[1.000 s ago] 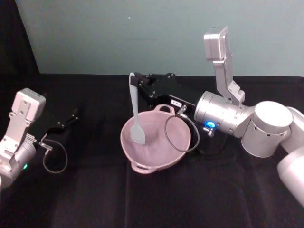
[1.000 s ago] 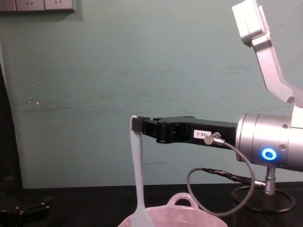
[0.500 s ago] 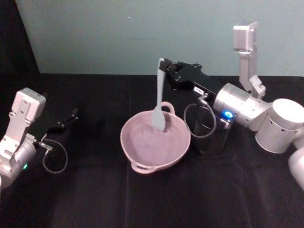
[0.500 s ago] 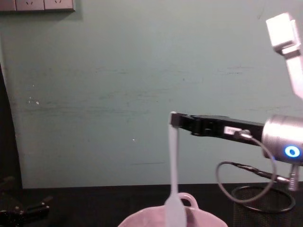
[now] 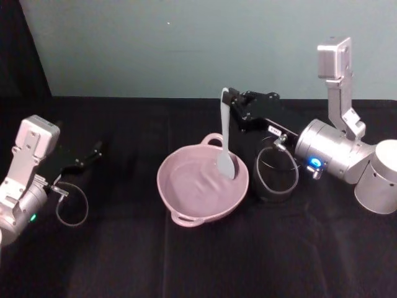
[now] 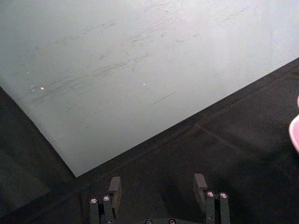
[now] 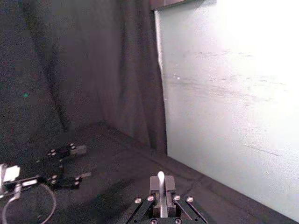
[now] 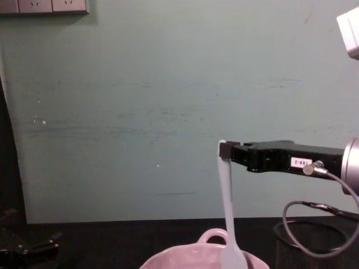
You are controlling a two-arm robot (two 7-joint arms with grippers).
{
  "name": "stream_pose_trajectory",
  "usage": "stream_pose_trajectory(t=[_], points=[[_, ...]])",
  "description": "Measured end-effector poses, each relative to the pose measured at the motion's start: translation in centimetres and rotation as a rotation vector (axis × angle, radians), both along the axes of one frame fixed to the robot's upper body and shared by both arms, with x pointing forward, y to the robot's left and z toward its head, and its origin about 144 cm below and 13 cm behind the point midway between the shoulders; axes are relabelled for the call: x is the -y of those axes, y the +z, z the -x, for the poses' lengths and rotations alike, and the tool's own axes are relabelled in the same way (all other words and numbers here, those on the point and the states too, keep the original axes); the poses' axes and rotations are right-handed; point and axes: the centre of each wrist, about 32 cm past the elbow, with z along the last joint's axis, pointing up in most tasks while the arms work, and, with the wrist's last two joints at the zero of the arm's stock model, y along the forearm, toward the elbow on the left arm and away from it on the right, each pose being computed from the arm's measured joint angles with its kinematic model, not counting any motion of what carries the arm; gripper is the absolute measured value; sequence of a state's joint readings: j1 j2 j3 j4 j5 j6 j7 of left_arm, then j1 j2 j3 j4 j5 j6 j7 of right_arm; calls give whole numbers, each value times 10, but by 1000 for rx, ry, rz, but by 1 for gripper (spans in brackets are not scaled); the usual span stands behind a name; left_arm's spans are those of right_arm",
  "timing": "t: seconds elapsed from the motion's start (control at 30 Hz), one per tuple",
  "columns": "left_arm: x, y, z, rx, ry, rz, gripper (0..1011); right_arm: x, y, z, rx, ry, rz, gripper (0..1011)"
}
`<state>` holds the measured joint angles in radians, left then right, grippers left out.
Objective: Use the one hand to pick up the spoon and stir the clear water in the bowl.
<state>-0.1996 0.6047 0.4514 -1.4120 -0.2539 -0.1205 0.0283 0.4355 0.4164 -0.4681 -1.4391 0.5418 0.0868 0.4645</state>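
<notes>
Spoon, long slim white plastic: hangs near-upright, handle tip clamped in fingers of slim black right gripper. Paddle dips into clear water, right side of pale pink wavy-rim bowl, mid tabletop. High grip prob. so gripper clears rim w/ room to sweep; left gripper parked far left, fingers apart.

The spoon looks like smooth white plastic, dull rather than shiny. The bowl is pale pink ceramic with a soft glaze. The water in it shows only as faint glossy ripples. At the bowl's 3 o'clock, the cup is black wire mesh. The right tool is matt black, and its wrist is brushed silver metal. Matt black cloth covers the table.
</notes>
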Motion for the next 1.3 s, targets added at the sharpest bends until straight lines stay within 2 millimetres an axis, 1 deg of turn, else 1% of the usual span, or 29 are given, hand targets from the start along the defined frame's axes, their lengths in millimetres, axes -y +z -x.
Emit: stream_pose_trajectory(t=[0.17,0.3,0.47,0.63,0.8,0.93,1.1,1.3], points=[[0,0,0,0,0,0,1011,-10,2,10,5,38,13,75],[0,0,0,0,0,0,1011,-19,2,14,7,69,15,75],[0,0,0,0,0,0,1011,-36,3,16,9,130,14,75],[0,0,0,0,0,0,1011,-50,4,10,6,168,12,75],[0,0,0,0,0,0,1011,-55,2,-2,5,168,1,75],[0,0,0,0,0,0,1011,-52,-1,-13,0,144,-8,75],[0,0,0,0,0,0,1011,-41,-6,-25,-14,94,-33,75],[0,0,0,0,0,0,1011,-25,-7,-28,-16,38,-53,75]])
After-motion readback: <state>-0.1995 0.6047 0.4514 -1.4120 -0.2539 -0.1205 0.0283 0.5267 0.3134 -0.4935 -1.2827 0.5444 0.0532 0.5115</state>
